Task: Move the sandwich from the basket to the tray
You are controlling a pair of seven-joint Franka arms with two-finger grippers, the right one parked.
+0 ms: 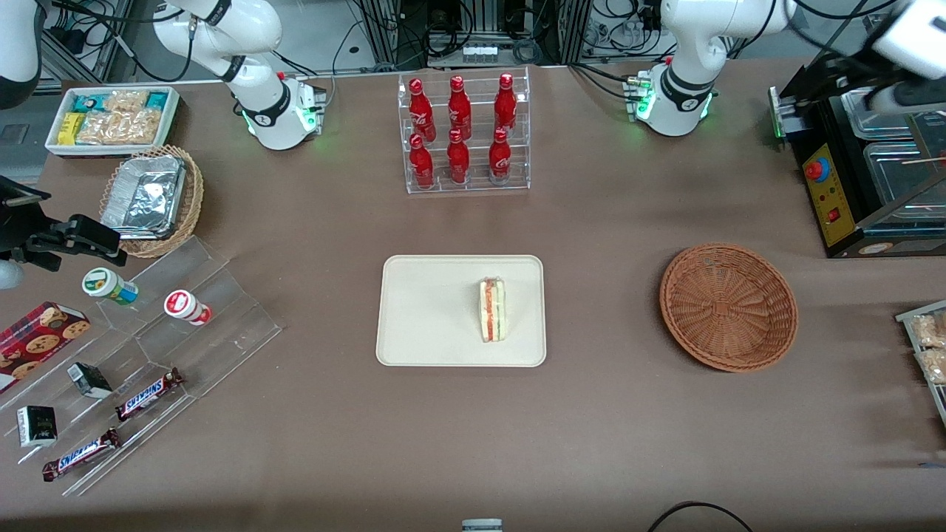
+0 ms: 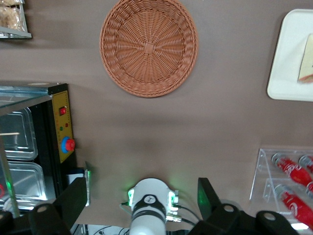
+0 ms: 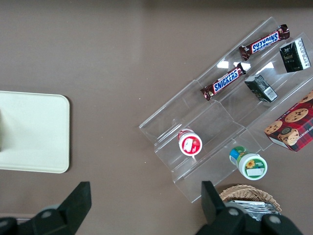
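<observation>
**Front view: sandwich on tray, arm clear**

The sandwich (image 1: 493,309) stands on the tray (image 1: 414,310), well apart from the fingers (image 2: 78,198), which are spread and empty. The basket (image 1: 728,307) is empty. Judgement: placement complete; keep the gripper (image 2: 142,198) raised above the desk (image 1: 591,428).

The left wrist view cuts off the tray (image 2: 286,73) and the sandwich (image 2: 307,61) at the frame edge; only one sandwich corner shows. The gripper (image 2: 142,200) shows only its two dark fingers (image 2: 208,196), spread wide apart. The bottle rack (image 2: 286,183) is partly cropped.
</observation>
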